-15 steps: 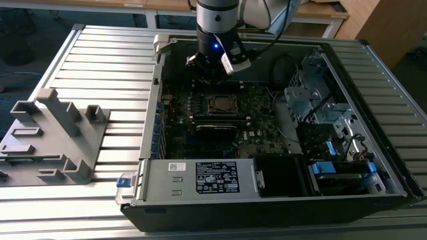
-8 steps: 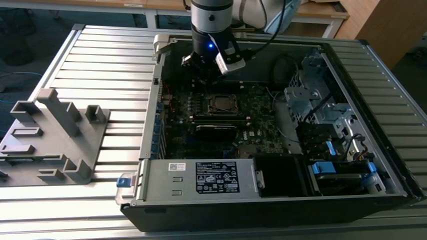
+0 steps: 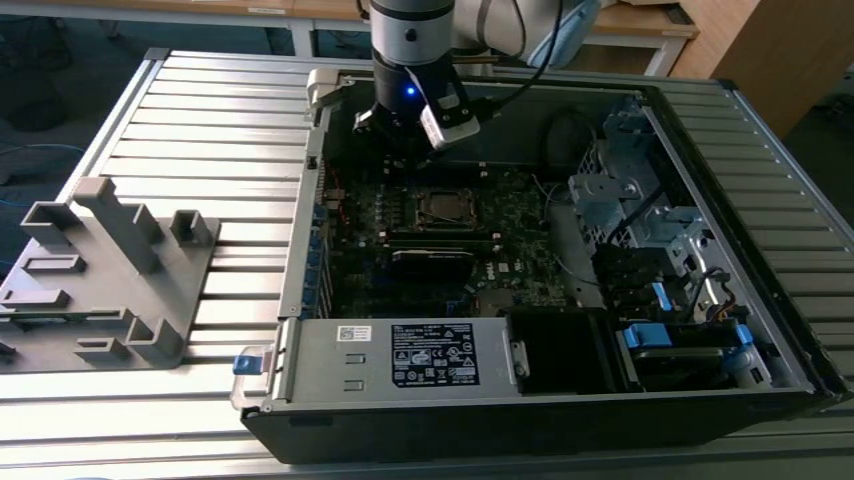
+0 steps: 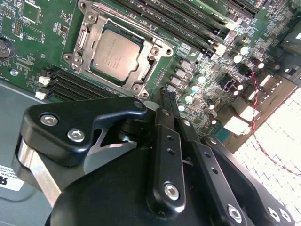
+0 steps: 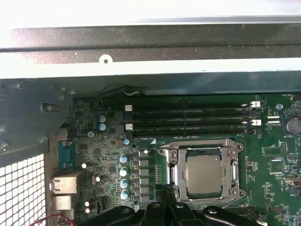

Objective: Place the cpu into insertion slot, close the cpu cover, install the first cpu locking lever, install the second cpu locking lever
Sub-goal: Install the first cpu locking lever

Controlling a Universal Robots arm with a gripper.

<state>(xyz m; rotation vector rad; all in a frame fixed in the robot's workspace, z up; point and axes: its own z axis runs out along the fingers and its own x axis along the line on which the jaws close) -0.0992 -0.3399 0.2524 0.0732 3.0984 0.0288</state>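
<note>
End effector point(image 4: 165, 94): fingers pressed together, nothing between them, tips just beside a corner of the insertion slot point(image 4: 70, 59). Cpu point(image 4: 115, 56) sits in the slot. Cpu cover point(image 4: 149, 63) lies flat, framing it. 1 arm reaches into the open computer case point(image 3: 534, 425).

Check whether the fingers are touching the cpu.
Apart. In the second wrist view the fingers end outside the cpu cover, whose frame lies between them and the cpu.
</note>
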